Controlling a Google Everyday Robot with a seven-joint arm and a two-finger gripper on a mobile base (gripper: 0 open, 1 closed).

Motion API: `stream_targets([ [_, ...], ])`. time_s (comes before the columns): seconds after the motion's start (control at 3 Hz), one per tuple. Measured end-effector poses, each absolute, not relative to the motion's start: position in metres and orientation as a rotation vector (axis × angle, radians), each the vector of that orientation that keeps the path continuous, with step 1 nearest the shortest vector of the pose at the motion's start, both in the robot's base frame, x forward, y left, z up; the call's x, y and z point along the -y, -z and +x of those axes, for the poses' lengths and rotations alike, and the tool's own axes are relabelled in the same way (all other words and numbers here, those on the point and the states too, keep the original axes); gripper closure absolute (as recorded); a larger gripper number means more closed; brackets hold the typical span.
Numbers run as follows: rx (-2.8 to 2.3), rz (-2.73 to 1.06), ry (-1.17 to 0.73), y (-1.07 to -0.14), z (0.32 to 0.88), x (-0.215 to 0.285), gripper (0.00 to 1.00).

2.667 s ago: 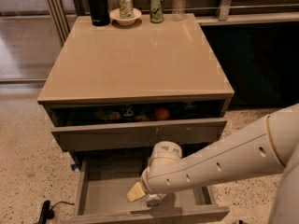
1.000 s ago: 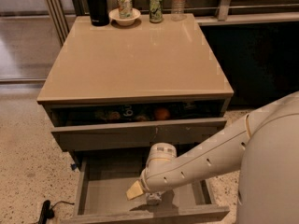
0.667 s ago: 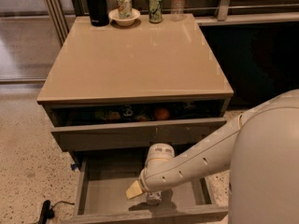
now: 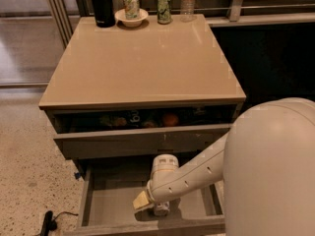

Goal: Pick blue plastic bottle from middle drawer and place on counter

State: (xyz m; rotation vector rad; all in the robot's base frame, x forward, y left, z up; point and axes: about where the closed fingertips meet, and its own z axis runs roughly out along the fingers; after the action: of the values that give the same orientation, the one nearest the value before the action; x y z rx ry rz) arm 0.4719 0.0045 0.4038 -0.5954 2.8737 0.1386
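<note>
Below front edge of worktop [image 4: 147,68], middle drawer [image 4: 108,200] stands open. End effector [image 4: 147,202] is inside drawer, approx. mid-floor, just beside blue plastic bottle [image 4: 161,209] on drawer floor. End effector grip state: cannot tell.

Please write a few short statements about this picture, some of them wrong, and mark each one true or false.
1. The gripper is down inside the open middle drawer. True.
2. The black flask lies on its side at the front edge of the counter. False: it stands upright at the back left.
3. One can stands in a white bowl. True.
4. The blue plastic bottle stands on the counter. False: it is in the middle drawer, at the gripper.
</note>
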Motion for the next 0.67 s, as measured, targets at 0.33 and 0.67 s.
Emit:
stream_targets([
  [0.33, -2.877, -0.588, -0.124, -0.391, 0.475, -0.006, 0.00],
  [0.67, -2.894, -0.565, -0.104, -0.375, 0.479, -0.010, 0.00],
])
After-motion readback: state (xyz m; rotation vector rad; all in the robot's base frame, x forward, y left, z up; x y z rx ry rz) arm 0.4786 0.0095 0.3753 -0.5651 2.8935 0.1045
